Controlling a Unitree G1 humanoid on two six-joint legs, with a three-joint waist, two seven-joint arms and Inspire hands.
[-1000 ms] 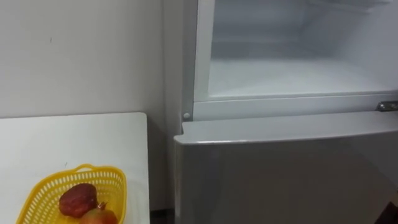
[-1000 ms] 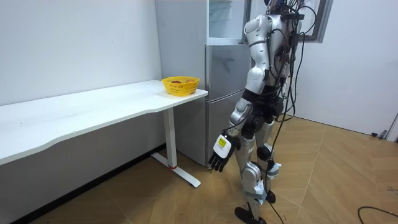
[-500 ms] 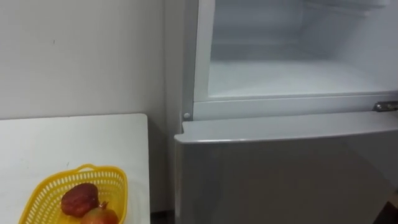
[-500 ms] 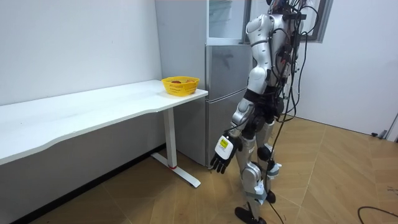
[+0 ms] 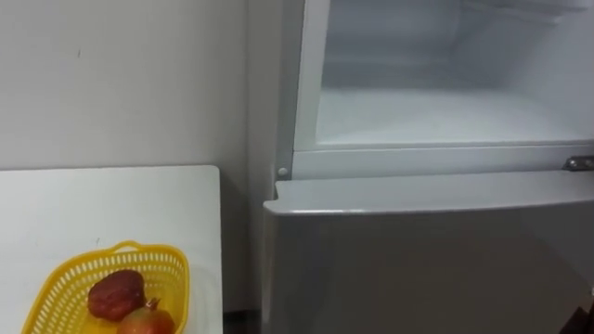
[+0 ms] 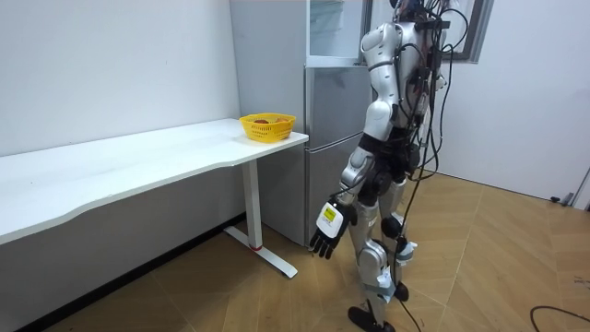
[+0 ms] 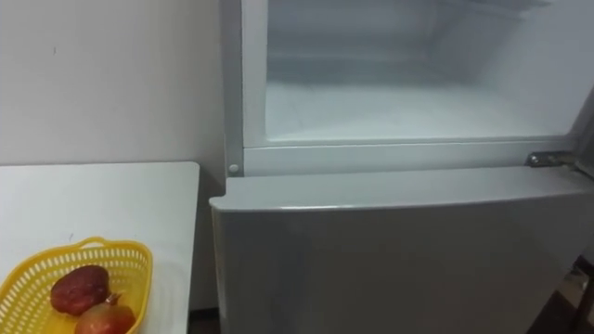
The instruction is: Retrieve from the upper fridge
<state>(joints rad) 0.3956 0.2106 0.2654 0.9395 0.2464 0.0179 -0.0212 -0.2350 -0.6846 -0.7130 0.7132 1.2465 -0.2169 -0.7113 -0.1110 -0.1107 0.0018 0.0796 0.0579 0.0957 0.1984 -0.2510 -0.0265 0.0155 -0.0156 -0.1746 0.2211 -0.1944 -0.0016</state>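
The upper fridge compartment [image 5: 436, 111] stands open straight ahead of me. Its white floor and walls are bare as far as they show, and its top is cut off by the view's edge. Below it the grey lower fridge door [image 5: 418, 260] is closed. In the room view I stand upright facing the fridge [image 6: 332, 138]. My left hand [image 6: 325, 229] hangs at knee height beside my leg, fingers relaxed, holding nothing.
A yellow basket [image 5: 65, 288] with a dark red fruit [image 5: 115, 294] and a paler round one [image 5: 146, 322] sits on the white table [image 5: 111, 213] to my left, beside the fridge. A metal hinge [image 5: 577, 163] sticks out at the compartment's lower right.
The eye view has shifted slightly, a move of the camera. My body sways a little in the room view. The fridge, basket and hanging left hand stay as they were.
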